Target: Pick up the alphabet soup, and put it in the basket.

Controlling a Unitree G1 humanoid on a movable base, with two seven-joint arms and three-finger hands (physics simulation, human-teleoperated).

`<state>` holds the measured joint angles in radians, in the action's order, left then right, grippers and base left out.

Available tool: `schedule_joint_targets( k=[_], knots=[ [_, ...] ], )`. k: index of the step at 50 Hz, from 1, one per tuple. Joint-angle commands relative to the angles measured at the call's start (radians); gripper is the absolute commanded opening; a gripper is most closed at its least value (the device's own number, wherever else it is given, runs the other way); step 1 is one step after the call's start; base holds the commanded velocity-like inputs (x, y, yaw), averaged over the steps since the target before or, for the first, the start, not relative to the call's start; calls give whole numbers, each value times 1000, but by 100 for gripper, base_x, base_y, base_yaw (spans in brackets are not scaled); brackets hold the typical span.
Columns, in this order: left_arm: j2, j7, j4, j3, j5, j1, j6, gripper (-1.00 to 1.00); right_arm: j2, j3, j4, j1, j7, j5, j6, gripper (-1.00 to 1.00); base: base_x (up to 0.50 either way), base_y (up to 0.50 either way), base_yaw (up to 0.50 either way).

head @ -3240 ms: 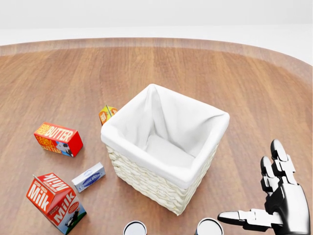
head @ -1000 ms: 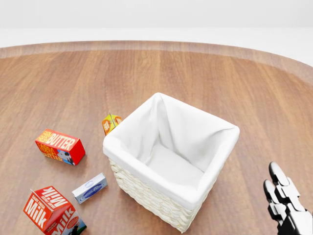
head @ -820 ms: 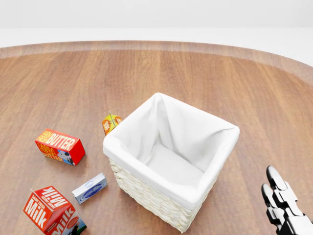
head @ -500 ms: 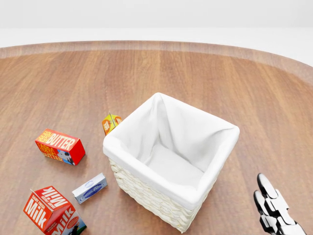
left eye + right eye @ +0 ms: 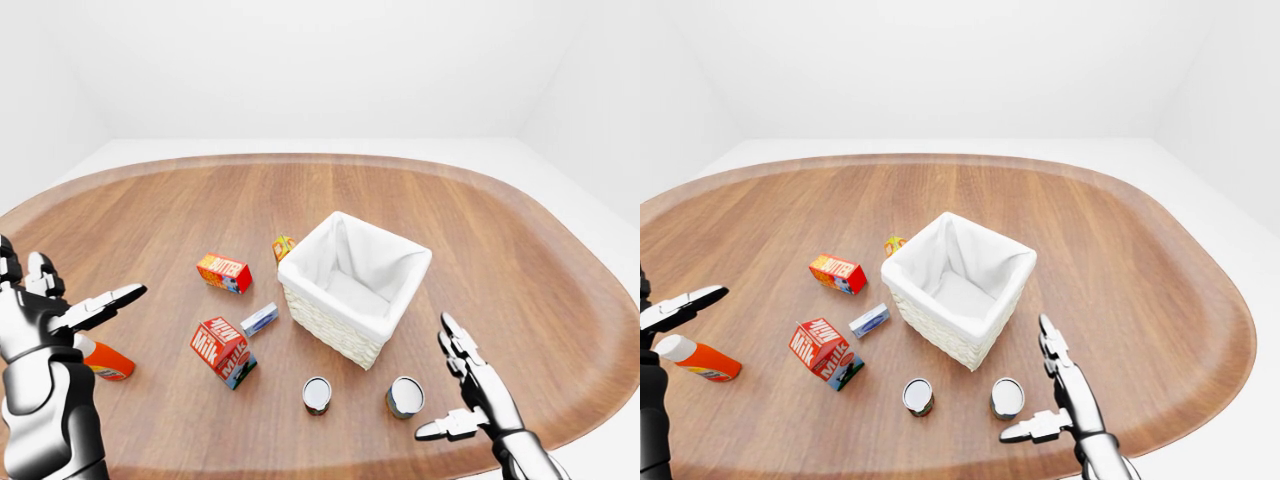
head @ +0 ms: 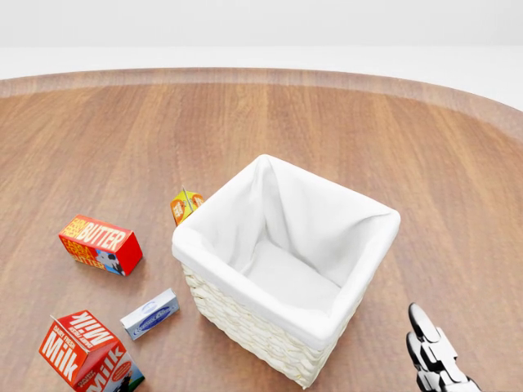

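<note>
Two cans stand on the wooden table below the basket in the left-eye view, one (image 5: 317,395) at the left and one (image 5: 404,397) at the right; I cannot read which is the alphabet soup. The white-lined wicker basket (image 5: 305,262) stands upright at mid-table and is empty inside. My right hand (image 5: 450,385) is open, just right of the right can and not touching it; only its fingertips (image 6: 425,343) show in the head view. My left hand (image 5: 75,285) is open and empty at the far left.
Left of the basket lie a butter box (image 5: 224,272), a milk carton (image 5: 223,352), a small blue-white box (image 5: 259,319) and a small orange carton (image 5: 283,245). An orange bottle (image 5: 700,358) lies by my left hand. The table's rounded edge (image 5: 560,425) runs close under my right hand.
In the head view my right hand has slid left and sunk lower at the bottom right. Since the oldest frame the view shifted up, and the cans left its bottom edge.
</note>
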<state>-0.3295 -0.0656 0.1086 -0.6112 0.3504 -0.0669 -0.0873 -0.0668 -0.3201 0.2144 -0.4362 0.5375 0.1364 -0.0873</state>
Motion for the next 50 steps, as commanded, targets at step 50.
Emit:
schedule_joint_targets(
  k=[50],
  knots=[
    [2,10,-9,3,2,0,8,100,117,71,-387,121,-162,6,0,100,0,0,0]
  ],
)
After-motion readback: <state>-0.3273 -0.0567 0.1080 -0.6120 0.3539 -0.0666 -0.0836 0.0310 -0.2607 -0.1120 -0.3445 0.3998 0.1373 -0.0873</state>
